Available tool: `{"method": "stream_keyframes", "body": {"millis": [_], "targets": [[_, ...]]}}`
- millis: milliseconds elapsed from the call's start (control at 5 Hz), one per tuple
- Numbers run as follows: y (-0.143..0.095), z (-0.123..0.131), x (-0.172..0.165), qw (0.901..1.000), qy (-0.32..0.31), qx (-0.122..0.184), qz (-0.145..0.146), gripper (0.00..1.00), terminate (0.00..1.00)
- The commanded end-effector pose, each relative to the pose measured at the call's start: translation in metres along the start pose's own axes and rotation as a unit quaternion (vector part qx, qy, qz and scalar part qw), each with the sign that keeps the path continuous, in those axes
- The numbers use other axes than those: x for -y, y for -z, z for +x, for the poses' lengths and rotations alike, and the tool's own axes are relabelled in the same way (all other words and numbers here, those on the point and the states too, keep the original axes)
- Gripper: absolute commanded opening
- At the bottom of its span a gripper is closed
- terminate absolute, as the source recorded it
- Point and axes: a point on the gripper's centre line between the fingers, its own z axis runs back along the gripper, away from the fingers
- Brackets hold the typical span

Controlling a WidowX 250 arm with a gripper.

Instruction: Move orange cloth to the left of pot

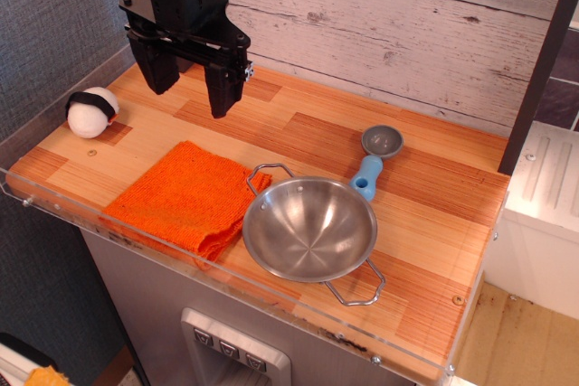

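orange cloth (185, 198): lies flat on the surface (434, 214) at the front left, just left of the pot (309, 228); its right corner touches or slips under the pot's near loop handle, which of the two I cannot tell; front edge doubled into a thick fold
handling: likely light, limp and easily bunched; it should drape when lifted rather than hold its shape; the knitted weave offers plenty of grip, so slipping looks unlikely; best taken at a free corner or along the folded front edge, pinched down against the wood
gripper (189, 92): raised above the back left of the surface, well apart from the cloth; jaws spread wide with nothing between them
pot: round, shallow, polished steel, two wire loop handles on opposite sides; hard and slick
scoop (375, 155): small grey bowl on a blue handle, just behind the pot
ball (90, 112): white, with a black band, at the far left
surface: striped wooden planks, smooth; clear plastic rim along the front
task state: judged from the layout, the cloth already sits on the pot's left
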Motion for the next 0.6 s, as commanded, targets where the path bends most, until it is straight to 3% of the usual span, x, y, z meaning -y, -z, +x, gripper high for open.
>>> {"method": "stream_keyframes", "body": {"millis": [0,200,400], "targets": [[-0.0151,0.0022,-0.0044,0.9998,-0.017,0.013,-0.004,1.00,0.00],[-0.0151,0.0022,-0.0044,0.9998,-0.017,0.013,-0.004,1.00,0.00],[-0.0151,0.0022,-0.0044,0.9998,-0.017,0.013,-0.004,1.00,1.00]]}}
